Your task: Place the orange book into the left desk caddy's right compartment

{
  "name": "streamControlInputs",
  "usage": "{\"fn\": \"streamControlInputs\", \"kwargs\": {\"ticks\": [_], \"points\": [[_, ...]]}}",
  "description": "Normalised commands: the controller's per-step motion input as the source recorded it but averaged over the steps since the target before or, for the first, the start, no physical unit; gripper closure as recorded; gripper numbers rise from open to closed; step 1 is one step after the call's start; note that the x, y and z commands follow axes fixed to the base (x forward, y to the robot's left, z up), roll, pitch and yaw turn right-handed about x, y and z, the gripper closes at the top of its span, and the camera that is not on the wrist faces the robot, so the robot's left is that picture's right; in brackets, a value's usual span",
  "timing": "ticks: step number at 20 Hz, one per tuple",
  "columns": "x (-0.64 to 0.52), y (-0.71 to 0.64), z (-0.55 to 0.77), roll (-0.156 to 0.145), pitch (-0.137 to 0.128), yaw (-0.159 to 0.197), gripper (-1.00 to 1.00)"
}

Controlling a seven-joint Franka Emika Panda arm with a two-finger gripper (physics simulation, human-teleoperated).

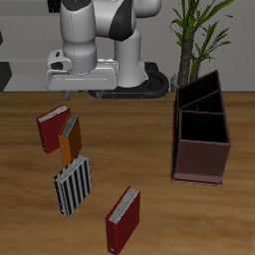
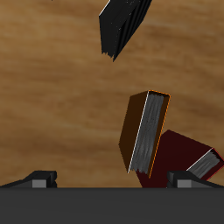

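The orange book [image 1: 70,140] stands on edge on the table, close in front of a red book [image 1: 51,129]. In the wrist view the orange book [image 2: 133,129] shows its cover and pale page edges, with the red book [image 2: 179,154] behind it. My gripper [image 1: 62,111] hangs just above and slightly behind these two books. It is open and empty, and its fingertips [image 2: 36,179] stand wide apart. The left desk caddy [image 1: 203,159], dark maroon, stands far across the table. Its right compartment [image 1: 203,127], the largest section, is empty.
A black-and-white striped book [image 1: 73,185] stands just in front of the orange book and also shows in the wrist view [image 2: 122,23]. Another red book [image 1: 124,220] stands near the table's front edge. A potted plant [image 1: 195,35] stands behind the caddy.
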Motion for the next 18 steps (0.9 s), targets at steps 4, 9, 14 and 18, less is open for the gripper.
{"fn": "streamControlInputs", "kwargs": {"ticks": [4,9,14,18], "points": [[0.08,-0.2,-0.1,0.034,-0.008,0.029,-1.0],[-0.01,-0.11,0.0,-0.011,-0.032,0.007,-1.0],[-0.01,-0.2,-0.02,-0.024,-0.001,-0.022,-1.0],[0.09,-0.09,-0.08,0.052,-0.001,0.033,-1.0]]}}
